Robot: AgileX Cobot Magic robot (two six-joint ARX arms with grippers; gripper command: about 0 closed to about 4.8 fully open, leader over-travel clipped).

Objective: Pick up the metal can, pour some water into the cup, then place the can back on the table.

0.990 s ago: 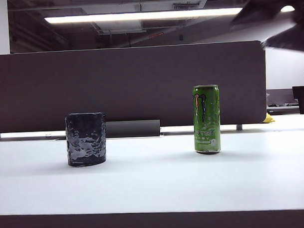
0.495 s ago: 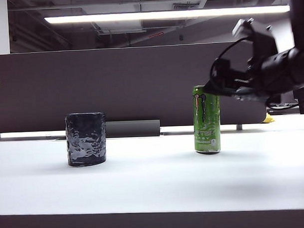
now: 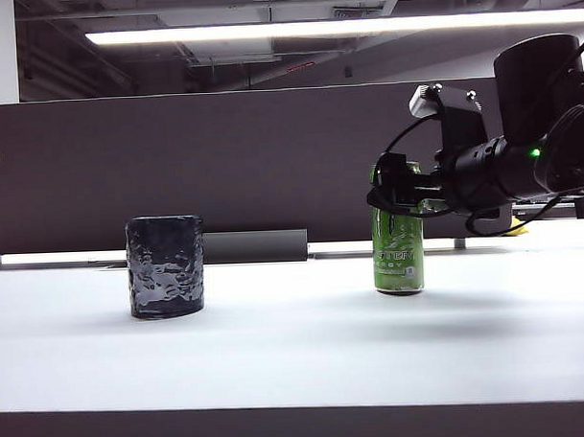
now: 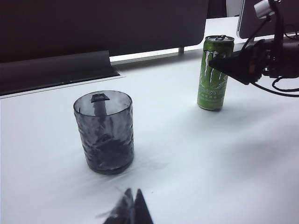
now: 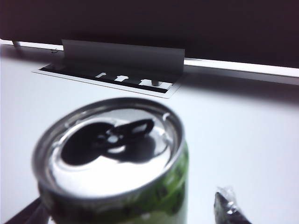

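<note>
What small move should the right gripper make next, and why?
Probably ease a little further in around the metal can, then close. The right gripper is open at the can's upper part, with a finger showing on either side of it in the right wrist view; the can stands upright on the table, apart from the cup, unlifted.

Metal can [image 5: 117,163] blurred, base cut off in right wrist view — right gripper [image 3: 392,188] across its top

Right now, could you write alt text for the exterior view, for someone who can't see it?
The right gripper, open, reaches in at the upper part of the green metal can standing on the white table. The dark cup stands apart, further left.
</note>
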